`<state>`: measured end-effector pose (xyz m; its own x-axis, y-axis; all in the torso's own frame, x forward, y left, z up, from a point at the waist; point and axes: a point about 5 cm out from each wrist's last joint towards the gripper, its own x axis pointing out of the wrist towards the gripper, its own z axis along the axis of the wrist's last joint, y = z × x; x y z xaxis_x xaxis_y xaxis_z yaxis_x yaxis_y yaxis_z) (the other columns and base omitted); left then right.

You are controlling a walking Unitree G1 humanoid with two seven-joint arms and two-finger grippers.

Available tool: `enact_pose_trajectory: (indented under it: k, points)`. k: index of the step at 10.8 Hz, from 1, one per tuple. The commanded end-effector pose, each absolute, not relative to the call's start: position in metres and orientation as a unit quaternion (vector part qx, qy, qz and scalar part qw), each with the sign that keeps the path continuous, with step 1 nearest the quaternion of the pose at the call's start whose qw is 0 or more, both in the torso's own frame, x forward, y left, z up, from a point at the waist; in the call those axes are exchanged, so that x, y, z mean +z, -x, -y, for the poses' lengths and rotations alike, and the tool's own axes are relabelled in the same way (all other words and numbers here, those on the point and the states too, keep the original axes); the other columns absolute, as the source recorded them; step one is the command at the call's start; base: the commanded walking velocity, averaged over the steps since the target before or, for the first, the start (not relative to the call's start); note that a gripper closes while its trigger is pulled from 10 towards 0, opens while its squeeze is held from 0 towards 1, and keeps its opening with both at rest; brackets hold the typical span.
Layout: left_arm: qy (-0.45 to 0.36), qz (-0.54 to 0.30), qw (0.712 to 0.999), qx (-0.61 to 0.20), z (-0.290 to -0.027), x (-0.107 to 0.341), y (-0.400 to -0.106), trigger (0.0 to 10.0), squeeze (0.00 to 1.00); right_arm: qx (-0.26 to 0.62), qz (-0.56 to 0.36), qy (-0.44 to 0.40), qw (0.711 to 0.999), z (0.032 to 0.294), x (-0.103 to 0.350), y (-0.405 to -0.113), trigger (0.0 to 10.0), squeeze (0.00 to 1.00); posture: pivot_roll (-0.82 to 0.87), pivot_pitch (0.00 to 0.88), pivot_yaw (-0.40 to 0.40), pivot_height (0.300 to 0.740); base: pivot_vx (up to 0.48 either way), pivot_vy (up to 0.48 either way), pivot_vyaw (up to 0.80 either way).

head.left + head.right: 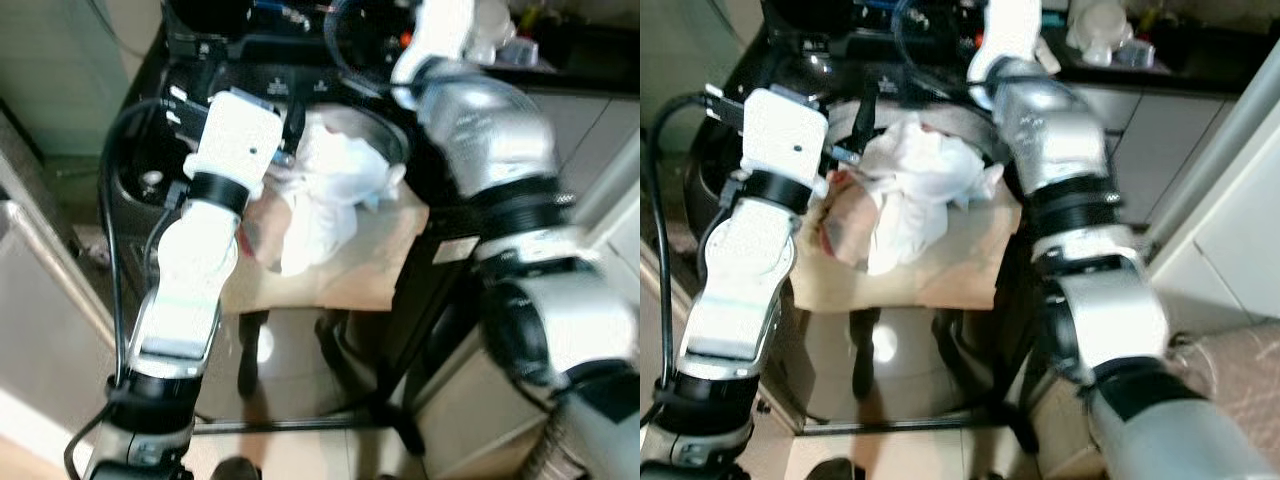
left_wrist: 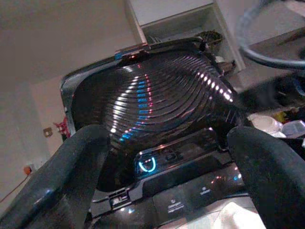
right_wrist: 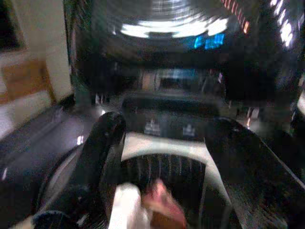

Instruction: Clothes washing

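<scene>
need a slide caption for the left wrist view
Left gripper, jaws open, faces the top-loading washing machine's raised ribbed dark lid and lit control panel.

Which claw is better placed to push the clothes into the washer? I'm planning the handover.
Probably the right. The right claw, fingers apart, sits right at the white and pink crumpled clothes heaped on the drum's edge; the left claw points past them at the raised lid.
</scene>
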<state>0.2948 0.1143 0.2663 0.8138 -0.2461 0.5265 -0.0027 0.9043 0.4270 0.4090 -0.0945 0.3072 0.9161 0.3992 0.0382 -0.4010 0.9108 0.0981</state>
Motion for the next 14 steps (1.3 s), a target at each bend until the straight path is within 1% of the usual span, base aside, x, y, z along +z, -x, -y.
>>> enact_pose_trajectory:
  k: [1,2,3,4,5,6,7,8,9,10,11,12,13,14]
  points:
    - [-0.211,0.301,0.928,-0.064,-0.114,0.268,-0.293,10.0,0.00,0.238,-0.035,-0.055,0.969,0.097,0.294,-0.404,10.0,0.00,0.16,0.021,-0.073,0.740,0.000,0.000,0.00]
    - [-0.211,0.300,0.928,-0.065,-0.114,0.268,-0.292,10.0,0.00,0.264,-0.060,-0.048,0.961,0.098,0.290,-0.395,10.0,0.00,0.16,0.020,-0.073,0.740,0.000,0.000,0.00]
    - [-0.211,0.299,0.928,-0.065,-0.114,0.268,-0.292,10.0,0.00,0.265,-0.081,-0.042,0.960,0.106,0.284,-0.388,10.0,0.00,0.16,0.020,-0.075,0.740,0.000,0.000,0.00]
    - [-0.211,0.298,0.929,-0.065,-0.114,0.268,-0.291,10.0,0.00,0.270,-0.096,-0.041,0.957,0.107,0.280,-0.387,10.0,0.00,0.16,0.016,-0.078,0.740,0.000,0.000,0.00]
    - [-0.209,0.298,0.929,-0.067,-0.113,0.268,-0.291,10.0,0.00,0.292,-0.121,-0.041,0.948,0.096,0.269,-0.387,10.0,0.00,0.16,0.011,-0.079,0.740,0.000,0.000,0.00]
    - [-0.208,0.299,0.929,-0.068,-0.112,0.268,-0.292,10.0,0.00,0.302,-0.165,-0.049,0.938,0.084,0.245,-0.389,10.0,0.00,0.17,0.005,-0.080,0.740,0.000,0.000,0.00]
    - [-0.208,0.299,0.929,-0.069,-0.112,0.269,-0.292,10.0,0.00,0.290,-0.204,-0.051,0.933,0.073,0.218,-0.393,10.0,0.00,0.17,0.003,-0.081,0.740,0.000,0.000,0.00]
    - [-0.208,0.298,0.929,-0.069,-0.111,0.269,-0.293,10.0,0.00,0.273,-0.227,-0.052,0.934,0.066,0.200,-0.395,10.0,0.00,0.18,0.005,-0.079,0.740,0.000,0.000,0.00]
    - [-0.207,0.298,0.929,-0.070,-0.111,0.269,-0.293,10.0,0.00,0.253,-0.239,-0.024,0.937,0.058,0.180,-0.395,10.0,0.00,0.18,0.005,-0.079,0.740,0.000,0.000,0.00]
    - [-0.208,0.297,0.929,-0.070,-0.111,0.269,-0.293,10.0,0.00,0.252,-0.231,-0.005,0.940,0.050,0.173,-0.394,10.0,0.00,0.19,0.010,-0.080,0.740,0.000,0.000,0.00]
    - [-0.206,0.294,0.930,-0.080,-0.110,0.267,-0.292,10.0,0.00,0.214,-0.173,0.071,0.959,0.045,0.170,-0.398,10.0,0.00,0.19,0.010,-0.080,0.740,0.000,0.000,0.00]
    - [-0.195,0.252,0.938,-0.138,-0.104,0.251,-0.289,10.0,0.00,0.176,-0.111,0.146,0.967,0.045,0.177,-0.402,10.0,0.00,0.21,0.016,-0.082,0.740,0.000,0.000,0.00]
    - [-0.184,0.210,0.944,-0.176,-0.103,0.236,-0.287,10.0,0.00,0.160,-0.092,0.168,0.968,0.046,0.181,-0.404,10.0,0.00,0.21,0.016,-0.082,0.740,0.000,0.000,0.00]
    - [-0.208,0.076,0.943,-0.247,-0.101,0.185,-0.280,10.0,0.00,0.126,-0.070,0.176,0.974,0.053,0.188,-0.407,10.0,0.00,0.21,0.016,-0.082,0.740,0.000,0.000,0.00]
